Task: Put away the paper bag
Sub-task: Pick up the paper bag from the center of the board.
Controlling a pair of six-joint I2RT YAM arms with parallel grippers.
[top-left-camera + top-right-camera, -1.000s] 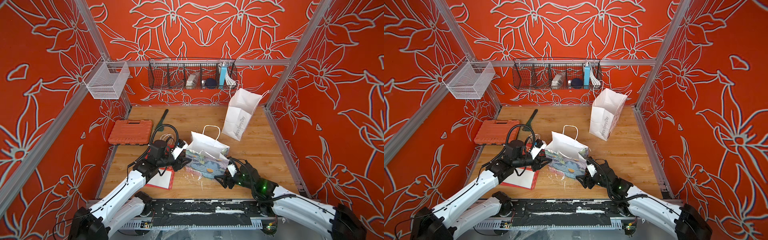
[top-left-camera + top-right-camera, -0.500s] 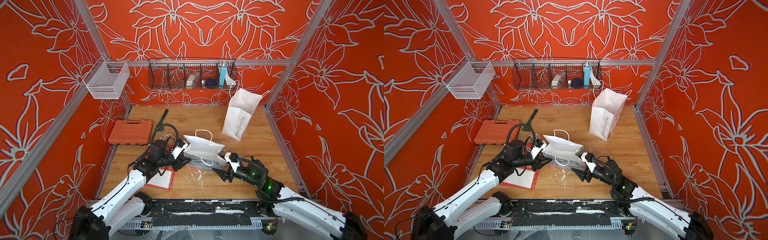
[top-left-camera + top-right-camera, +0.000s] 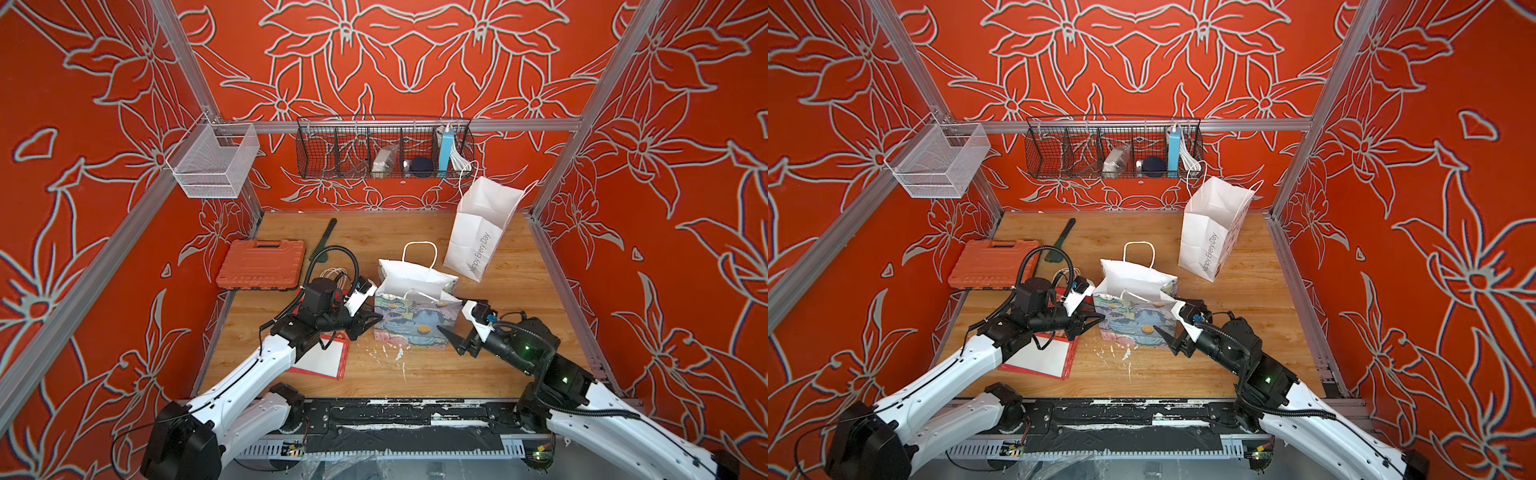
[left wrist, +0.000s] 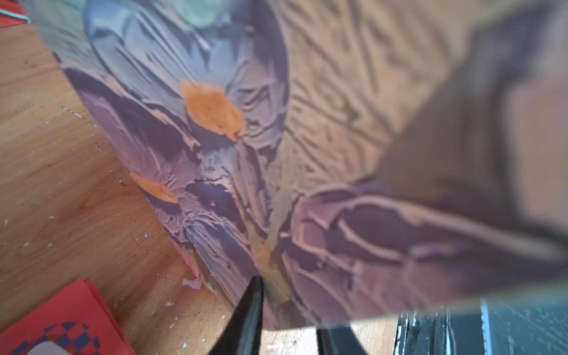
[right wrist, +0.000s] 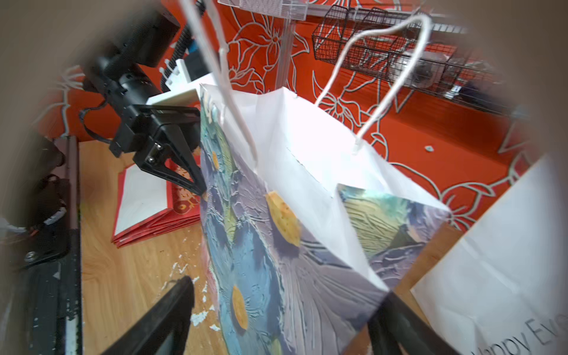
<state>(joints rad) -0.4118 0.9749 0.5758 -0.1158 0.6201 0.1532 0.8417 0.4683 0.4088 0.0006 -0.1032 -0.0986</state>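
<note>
Paper bag (image 3: 415, 322): flower-printed, upright at the middle of the table (image 3: 436, 382), near the white bag (image 3: 478, 232)
Left gripper (image 3: 374, 322): closing on the printed bag's side edge
Right gripper (image 3: 456, 332): spread wide around the opposite side

Paper bag (image 3: 411, 322) matt, rough-textured print; wooden tabletop (image 3: 374, 232).

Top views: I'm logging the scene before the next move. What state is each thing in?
painted bag: upright, mouth open, handles up.
left tool: closing on the painted bag's side edge.
right tool: open, at the bag's other side, gripping nothing.
white bag: standing tilted, mouth open.
orange case: shut, lying flat.
red bag: folded flat, partly under the left arm.
mesh basket: looks empty.
</note>
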